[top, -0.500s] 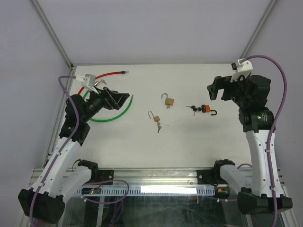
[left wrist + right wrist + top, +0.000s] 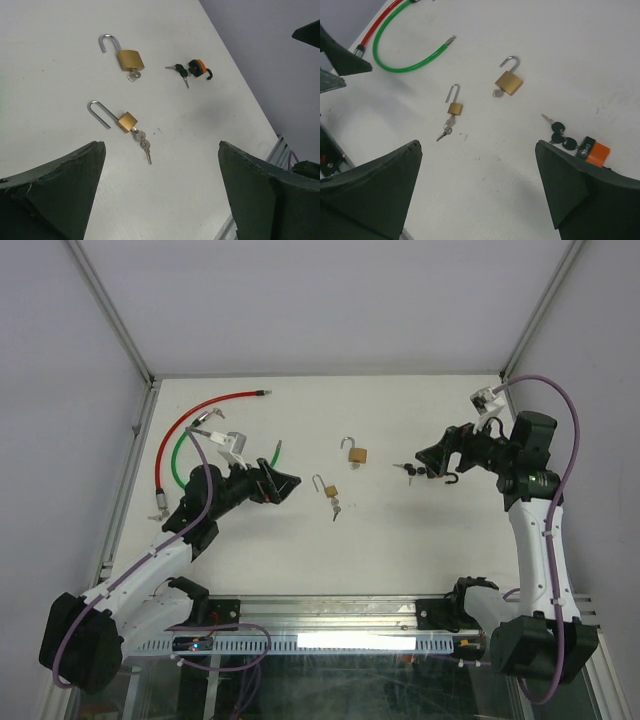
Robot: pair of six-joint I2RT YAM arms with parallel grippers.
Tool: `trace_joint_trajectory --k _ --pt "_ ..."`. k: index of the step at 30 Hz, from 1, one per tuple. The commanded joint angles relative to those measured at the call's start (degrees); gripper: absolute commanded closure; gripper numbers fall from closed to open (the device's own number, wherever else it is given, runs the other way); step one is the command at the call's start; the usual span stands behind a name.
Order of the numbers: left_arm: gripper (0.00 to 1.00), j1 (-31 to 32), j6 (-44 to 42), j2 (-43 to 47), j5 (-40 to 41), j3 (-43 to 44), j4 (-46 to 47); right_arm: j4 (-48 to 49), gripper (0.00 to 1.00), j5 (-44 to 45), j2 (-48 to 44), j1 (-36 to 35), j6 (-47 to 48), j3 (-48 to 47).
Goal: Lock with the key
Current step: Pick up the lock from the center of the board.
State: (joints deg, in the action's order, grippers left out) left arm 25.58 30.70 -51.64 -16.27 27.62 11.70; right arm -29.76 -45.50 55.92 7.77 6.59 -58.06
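A small brass padlock (image 2: 327, 488) lies mid-table with its shackle open and keys hanging from its keyhole. It also shows in the left wrist view (image 2: 127, 121) and the right wrist view (image 2: 454, 108). A larger brass padlock (image 2: 356, 453) with an open shackle and a key in it lies behind it. An orange and black padlock (image 2: 441, 473) with black keys (image 2: 559, 134) lies to the right. My left gripper (image 2: 287, 483) is open and empty, left of the small padlock. My right gripper (image 2: 430, 454) is open and empty, over the orange padlock.
A red cable lock (image 2: 195, 412) and a green cable lock (image 2: 178, 452) curve along the back left of the table, behind my left arm. The green cable (image 2: 410, 65) also shows in the right wrist view. The table's metal front rail (image 2: 330, 605) runs along the near edge.
My left gripper has moved right and down toward the small brass padlock. My right gripper has moved left and down toward the orange padlock. The locks have not moved.
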Motion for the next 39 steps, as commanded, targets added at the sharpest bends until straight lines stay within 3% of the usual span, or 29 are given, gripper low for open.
trace_joint_trajectory --k 1,7,9,12,14,23,27,31,33,39 --pt "0.01 0.94 2.49 -4.61 1.92 -1.66 10.8 3.67 0.0 -13.16 1.72 1.01 3.77 2.78" --pt "0.01 1.53 6.1 -11.96 5.1 -1.48 13.0 5.01 0.0 -17.59 0.16 1.29 7.23 6.88" --pt "0.03 4.1 4.48 -12.8 12.64 0.49 8.58 3.15 0.0 -16.44 0.21 1.32 9.11 6.42" --pt "0.03 12.95 -0.01 -14.88 32.12 4.77 0.42 1.86 0.0 -15.09 -0.04 1.32 11.17 6.12" --pt "0.01 16.55 -0.27 -17.11 38.6 6.67 -1.24 1.48 0.0 -14.85 -0.15 1.35 11.99 6.29" --pt "0.04 21.55 19.51 -25.45 40.93 13.43 -2.85 1.74 0.0 -14.35 -0.81 1.41 12.84 7.12" --pt "0.04 27.62 23.56 -28.48 53.95 19.53 -10.07 2.27 0.0 -14.4 -0.99 1.38 12.48 7.59" --pt "0.08 29.36 28.87 -34.44 63.33 25.37 -21.65 2.42 0.0 -14.45 -0.9 1.39 12.31 7.61" --pt "0.14 30.0 30.31 -36.79 65.06 27.57 -25.0 2.42 0.0 -14.37 -0.9 1.4 12.31 7.53" --pt "0.16 31.26 29.8 -41.61 65.43 31.43 -27.1 2.35 0.0 -14.53 -0.9 1.37 12.22 7.53"
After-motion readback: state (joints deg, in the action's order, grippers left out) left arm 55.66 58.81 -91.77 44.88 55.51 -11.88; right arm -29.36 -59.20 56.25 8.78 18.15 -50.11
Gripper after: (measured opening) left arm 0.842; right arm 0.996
